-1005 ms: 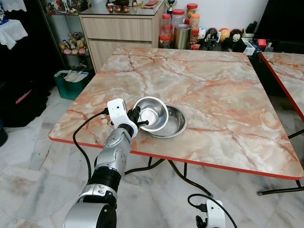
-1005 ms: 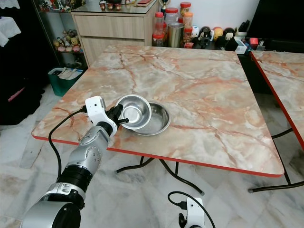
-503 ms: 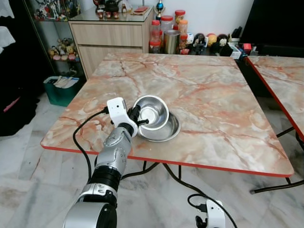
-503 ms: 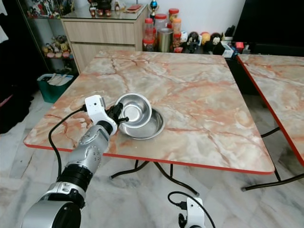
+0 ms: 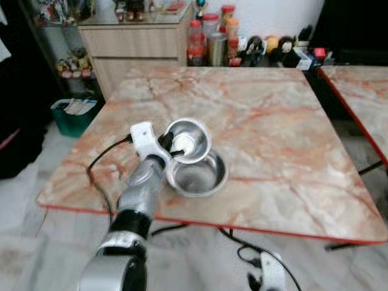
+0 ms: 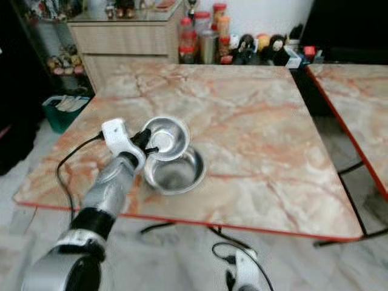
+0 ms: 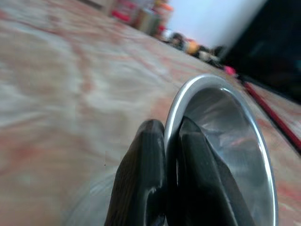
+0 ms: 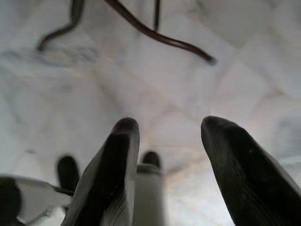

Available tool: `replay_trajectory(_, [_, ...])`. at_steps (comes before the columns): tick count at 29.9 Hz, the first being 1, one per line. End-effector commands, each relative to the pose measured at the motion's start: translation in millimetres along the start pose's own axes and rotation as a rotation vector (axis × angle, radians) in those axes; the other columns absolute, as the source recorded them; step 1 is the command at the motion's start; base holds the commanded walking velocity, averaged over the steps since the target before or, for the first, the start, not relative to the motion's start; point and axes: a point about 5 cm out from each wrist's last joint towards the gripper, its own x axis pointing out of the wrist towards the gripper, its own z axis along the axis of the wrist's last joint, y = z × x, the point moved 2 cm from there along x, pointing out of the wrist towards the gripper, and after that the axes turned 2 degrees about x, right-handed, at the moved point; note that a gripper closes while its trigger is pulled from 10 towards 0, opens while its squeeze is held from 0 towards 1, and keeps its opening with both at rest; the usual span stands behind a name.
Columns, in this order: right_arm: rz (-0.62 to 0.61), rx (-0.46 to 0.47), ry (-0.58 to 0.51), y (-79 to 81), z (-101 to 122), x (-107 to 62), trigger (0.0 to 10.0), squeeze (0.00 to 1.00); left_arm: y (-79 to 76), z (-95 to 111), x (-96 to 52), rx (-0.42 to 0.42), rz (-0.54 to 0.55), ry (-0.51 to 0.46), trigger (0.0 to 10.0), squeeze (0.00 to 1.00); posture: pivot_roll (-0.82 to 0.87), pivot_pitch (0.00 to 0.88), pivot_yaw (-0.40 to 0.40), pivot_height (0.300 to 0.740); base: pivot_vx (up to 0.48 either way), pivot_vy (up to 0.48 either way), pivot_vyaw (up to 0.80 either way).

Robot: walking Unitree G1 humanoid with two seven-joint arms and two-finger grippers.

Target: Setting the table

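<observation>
My left gripper (image 5: 171, 147) is shut on the rim of a small steel bowl (image 5: 189, 140), holding it tilted above the pink marble table (image 5: 273, 127). A second, wider steel bowl (image 5: 197, 175) rests on the table just below and in front of the held one. In the left wrist view the two black fingers (image 7: 155, 174) pinch the bowl's rim (image 7: 188, 92), one inside and one outside. My right gripper (image 8: 169, 155) hangs open over the marble floor, below the table's near edge.
A wooden cabinet (image 5: 136, 42) stands beyond the table with jars and a steel canister (image 5: 215, 45) beside it. A green bin (image 5: 73, 115) sits on the floor at the far left. A second marble table (image 5: 364, 97) stands to the right. Black table legs (image 8: 155, 33) cross the floor.
The held bowl has moved back relative to the wider bowl and still hangs tilted above it. The camera has also shifted, so the table sits differently in the frame.
</observation>
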Motion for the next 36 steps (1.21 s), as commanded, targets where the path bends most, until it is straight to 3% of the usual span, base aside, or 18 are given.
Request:
replay_trajectory(1, [0.014, 0.007, -0.022, 7.1, 7.3, 1.4, 10.0, 0.00, 9.3, 12.9, -0.4, 0.010, 0.020, -0.049, 10.0, 0.00, -0.04, 0.000, -0.009, 0.740, 0.000, 0.000, 0.00])
replay_trajectory(6, [0.015, 0.006, -0.020, 7.0, 6.9, 1.4, 10.0, 0.00, 8.8, 15.8, -2.8, -0.006, 0.004, -0.068, 10.0, 0.00, -0.04, 0.000, -0.009, 0.740, 0.000, 0.000, 0.00])
replay_trajectory(16, [0.017, -0.003, -0.010, 7.7, 4.2, 1.1, 10.0, 0.00, 0.6, -2.8, -16.0, 0.039, -0.127, 0.095, 10.0, 0.00, -0.03, 0.007, -0.010, 0.740, 0.000, 0.000, 0.00])
replay_trajectory(21, [0.019, -0.005, -0.009, 8.1, 3.8, 1.0, 10.0, 0.00, 2.7, -2.6, -14.9, 0.055, -0.084, 0.109, 10.0, 0.00, -0.03, 0.006, -0.010, 0.740, 0.000, 0.000, 0.00])
replay_trajectory(27, [0.019, -0.004, -0.006, 8.3, 3.3, 1.0, 10.0, 0.00, -6.8, -9.9, -8.8, 0.046, -0.078, 0.166, 10.0, 0.00, -0.03, 0.006, -0.008, 0.740, 0.000, 0.000, 0.00])
replay_trajectory(36, [0.018, -0.003, -0.002, 8.4, 1.8, 0.8, 10.0, 0.00, -2.4, -16.9, -3.1, 0.040, -0.001, 0.201, 10.0, 0.00, -0.04, 0.007, -0.003, 0.740, 0.000, 0.000, 0.00])
